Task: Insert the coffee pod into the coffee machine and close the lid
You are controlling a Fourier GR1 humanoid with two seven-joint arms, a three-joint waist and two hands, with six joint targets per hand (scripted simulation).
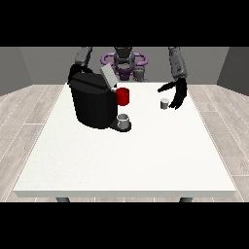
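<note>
Your white table [126, 160] holds the coffee machine [92, 102] (lid [108, 77] raised); the pod [165, 103] sits just beside the hand at the view's right [178, 93], fingers spread; lower over it squarely before you close; the other hand is at the machine's top.

Light falls evenly and softly across my white surface [121, 165], which reads bright without any glare or hot spot. I see almost no cast shadows; only a faint darkening sits under the coffee machine [92, 102] at its base. That black body swallows detail, showing just a dull sheen along its top edge toward 12 o'clock. My hand [177, 95] at the view's right is equally dark, its form hard to read. The grey walls look dimmer than the floor. Straight edges stay straight out to the borders.
</note>
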